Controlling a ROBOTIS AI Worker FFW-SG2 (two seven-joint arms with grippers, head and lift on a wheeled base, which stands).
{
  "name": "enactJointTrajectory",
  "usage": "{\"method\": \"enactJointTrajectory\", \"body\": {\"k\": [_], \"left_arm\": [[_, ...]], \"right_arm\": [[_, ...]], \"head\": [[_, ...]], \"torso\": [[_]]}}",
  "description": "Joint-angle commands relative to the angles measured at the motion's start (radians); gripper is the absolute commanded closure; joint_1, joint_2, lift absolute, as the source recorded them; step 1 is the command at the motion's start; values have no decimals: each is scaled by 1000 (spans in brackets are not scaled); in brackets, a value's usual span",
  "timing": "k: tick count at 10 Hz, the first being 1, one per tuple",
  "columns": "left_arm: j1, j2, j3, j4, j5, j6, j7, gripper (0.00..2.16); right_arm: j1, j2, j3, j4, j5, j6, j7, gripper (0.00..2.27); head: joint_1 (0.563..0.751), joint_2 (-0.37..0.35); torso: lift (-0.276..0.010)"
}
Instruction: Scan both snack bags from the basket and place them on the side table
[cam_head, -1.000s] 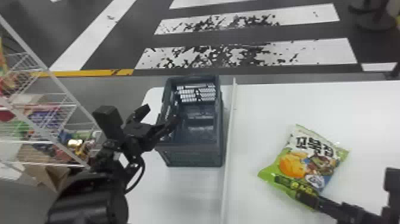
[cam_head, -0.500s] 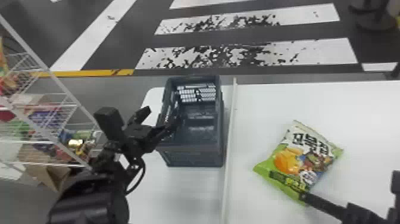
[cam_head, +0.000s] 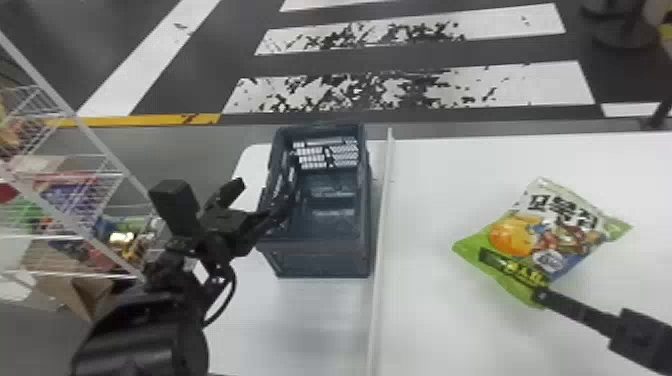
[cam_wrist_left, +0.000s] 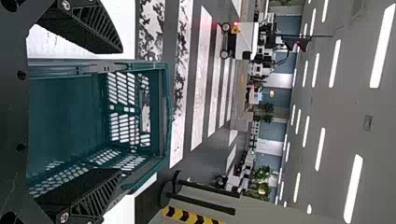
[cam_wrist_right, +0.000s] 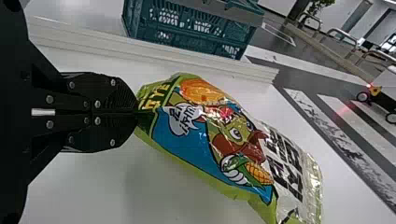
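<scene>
At the right of the head view, a green and white snack bag (cam_head: 545, 235) is over the white table, its near edge held by my right gripper (cam_head: 540, 296). In the right wrist view, the right gripper (cam_wrist_right: 136, 113) is shut on the edge of the snack bag (cam_wrist_right: 224, 144). My left gripper (cam_head: 255, 200) stands open at the basket's left side, and the dark basket (cam_head: 320, 257) has no bag inside. Seen from the left wrist, the left gripper (cam_wrist_left: 119, 112) has its fingers wide apart, the basket (cam_wrist_left: 70, 107) between and beyond them.
A white raised strip (cam_head: 381, 225) runs along the table (cam_head: 450, 325) just right of the basket. Wire shelves (cam_head: 65, 200) with packaged goods stand at the left. Beyond the table's far edge lies a floor with white stripes (cam_head: 410, 90).
The right gripper and the snack bag have shifted slightly right and upward, the bag turning a little. My left arm and the basket have kept their places.
</scene>
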Motion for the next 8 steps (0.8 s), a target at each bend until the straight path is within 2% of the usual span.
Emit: {"method": "enactJointTrajectory", "body": {"k": [1,3,5,8], "left_arm": [[0,1,0,0,0,0,0,87],[0,7,5,0,3,3,-3,90],[-2,7,10,2,3,3,-6,90],[-5,7,10,5,3,6,-8,90]], "right_arm": [[-15,-36,-7,-122,141,12,-3,2260],[-37,-116,59,-197,390,12,-18,2260],[-24,-224,247,-226,750,-68,-75,2260],[2,-329,540,-149,1295,-142,-191,2260]], "head": [[695,202],[695,143],[695,62],[695,-4]], "torso": [[-75],[-75],[-75],[-75]]}}
